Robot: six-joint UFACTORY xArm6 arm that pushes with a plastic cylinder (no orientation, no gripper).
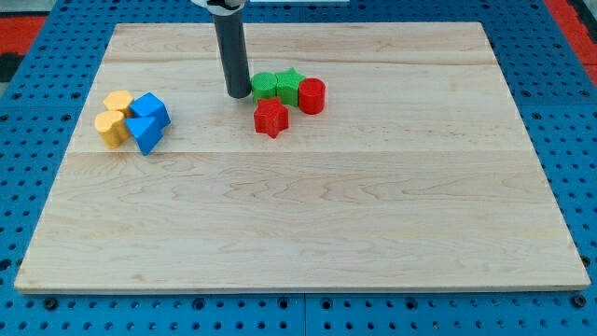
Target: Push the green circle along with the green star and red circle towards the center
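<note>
The green circle [265, 88], the green star [288, 85] and the red circle [312, 96] stand in a tight row near the view's top, a little left of the board's middle. A red star [271, 119] sits just below the green circle, touching the row. My tip [239, 95] rests on the board right beside the green circle, on its left, touching or nearly touching it. The dark rod rises from there to the view's top edge.
At the view's left a second cluster holds a yellow block [118, 103], another yellow block [111, 129], a blue block [149, 110] and a blue triangle-like block [145, 133]. The wooden board [298, 233] lies on a blue perforated base.
</note>
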